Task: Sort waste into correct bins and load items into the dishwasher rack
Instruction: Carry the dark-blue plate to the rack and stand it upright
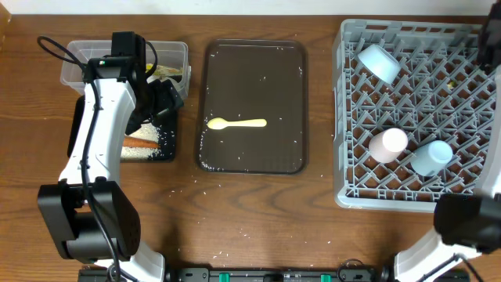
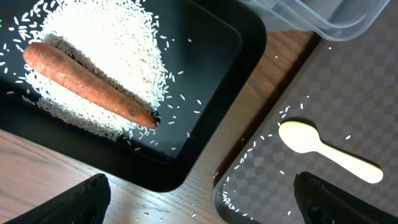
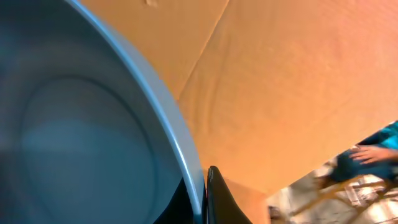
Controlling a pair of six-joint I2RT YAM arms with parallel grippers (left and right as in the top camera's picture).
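Observation:
My left gripper (image 2: 211, 202) hangs open over the near right corner of the black tray (image 2: 211, 81), nothing between its fingers. A heap of rice (image 2: 106, 56) and the orange carrot stick (image 2: 87, 81) lie in that tray. Crumpled paper with a yellow wrapper (image 1: 166, 72) sits in the clear tub (image 1: 78, 63). The pale yellow spoon (image 1: 236, 123) lies on the brown serving tray (image 1: 254, 70). The grey rack (image 1: 348, 188) holds a light blue bowl (image 1: 379, 61), a pink cup (image 1: 389, 145) and a light blue cup (image 1: 432, 155). My right gripper (image 3: 202, 190) is shut on the dark blue bowl's (image 3: 74, 124) rim.
Stray rice grains dot the brown tray and the wood between it and the black tray (image 2: 264, 140). The left arm (image 1: 102, 133) covers part of the tub and black tray. The right arm (image 1: 491, 35) shows along the rack's right edge and in front of its near right corner.

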